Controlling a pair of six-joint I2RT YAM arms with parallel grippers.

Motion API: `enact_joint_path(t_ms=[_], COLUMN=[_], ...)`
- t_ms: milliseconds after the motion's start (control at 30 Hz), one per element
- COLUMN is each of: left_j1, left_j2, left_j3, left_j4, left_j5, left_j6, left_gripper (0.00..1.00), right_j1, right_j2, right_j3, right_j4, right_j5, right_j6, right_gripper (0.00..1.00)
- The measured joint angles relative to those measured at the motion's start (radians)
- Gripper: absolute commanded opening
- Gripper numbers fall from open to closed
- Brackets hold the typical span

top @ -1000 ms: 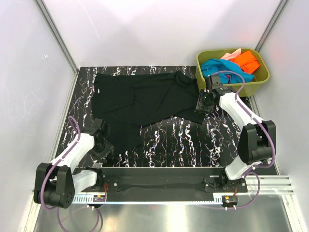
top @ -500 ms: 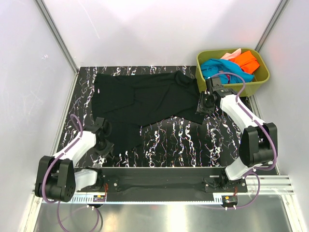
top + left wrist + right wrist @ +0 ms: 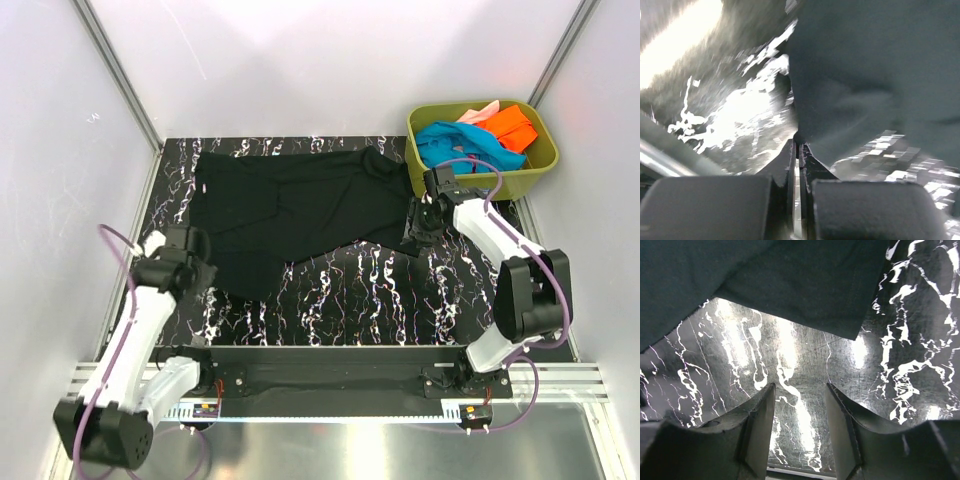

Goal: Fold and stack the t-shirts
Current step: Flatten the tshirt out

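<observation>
A large black t-shirt [image 3: 300,210] lies spread over the marbled table, with its near-left corner pulled up. My left gripper [image 3: 203,268] is at that corner. In the left wrist view its jaws [image 3: 798,146] are pressed together on the edge of the black t-shirt [image 3: 865,75]. My right gripper [image 3: 413,228] hovers at the shirt's right edge. In the right wrist view it [image 3: 800,392] is open over bare table, with the black cloth [image 3: 790,280] just beyond the fingertips. Teal [image 3: 455,140], orange [image 3: 512,125] and pale pink [image 3: 480,112] t-shirts sit bunched in the tub.
An olive-green tub [image 3: 545,165] stands at the back right corner, close behind the right arm. White walls with metal posts enclose the table on three sides. A black rail [image 3: 330,365] with both arm bases runs along the near edge.
The left gripper has shut on the shirt's near-left corner and swung up and left, drawing the lower flap with it. The right gripper has opened wider.
</observation>
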Motion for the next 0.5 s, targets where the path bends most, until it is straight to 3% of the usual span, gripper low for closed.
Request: enact_joint_path(t_ms=[367,500], left_j1=[0.021,0.036], left_j2=[-0.079,-0.085], left_j3=[0.14,0.311], left_j4=[-0.127,-0.166], left_j5=[-0.112,-0.214], left_j6=[0.051,0.12], left_gripper=[0.0,0.0], right_j1=[0.007,0.007], right_j2=[0.121,0.122], right_j3=[-0.014,-0.018], right_j4=[0.023,0.035], right_j5=[-0.002,-0.008], right_j6=[0.043,0.06], right_gripper=[0.51,0.53])
